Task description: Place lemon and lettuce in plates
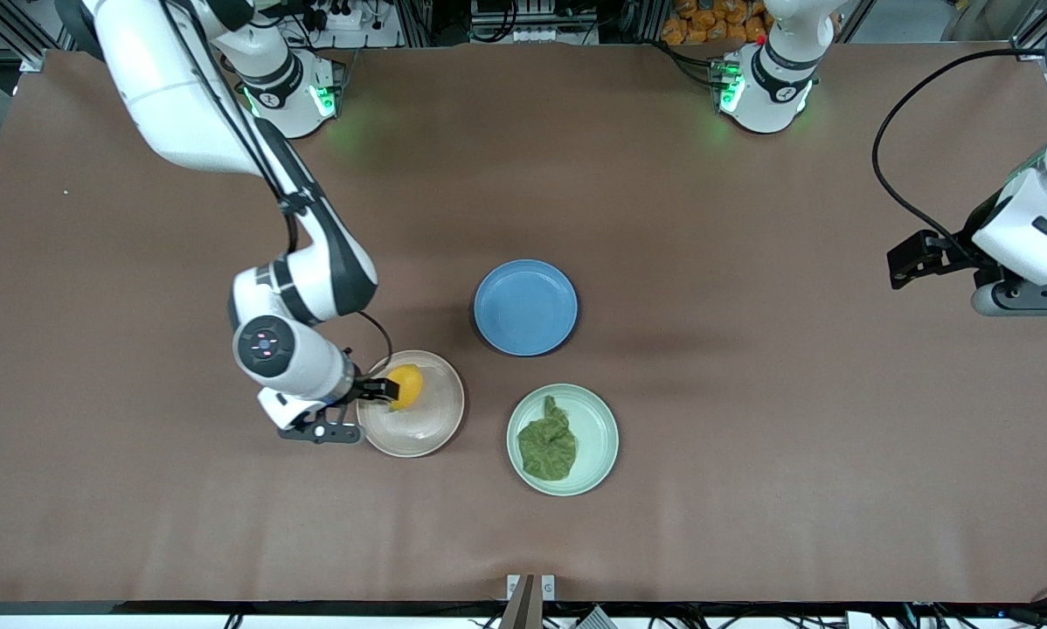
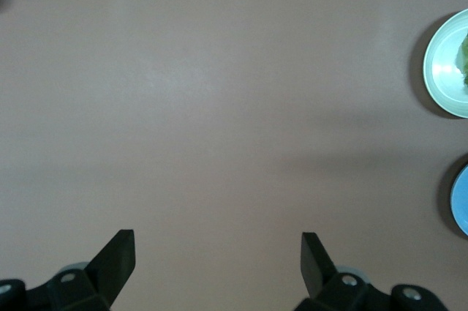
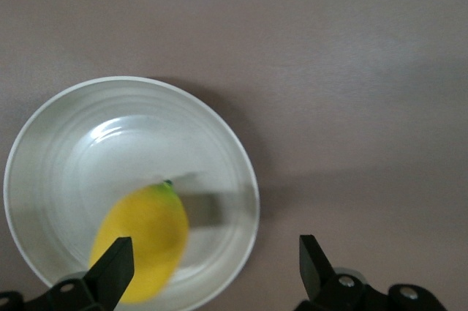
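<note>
The lemon (image 1: 405, 386) lies blurred, apparently just dropped, in the beige-pink plate (image 1: 432, 432) under our right gripper (image 1: 382, 390), whose fingers stand apart, so we should lift straight up, the open left gripper (image 1: 912, 262) waiting apart.

Right hand (image 1: 382, 390) spread wide; left hand (image 2: 218, 252) waits, fingers apart.

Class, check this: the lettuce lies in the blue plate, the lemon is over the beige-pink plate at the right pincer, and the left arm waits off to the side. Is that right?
Not quite. The front view shows the lettuce in the mint green plate; the blue plate holds nothing. The lemon is over the beige-pink plate at the open right pincer, and the left pincer waits aside, open.
</note>
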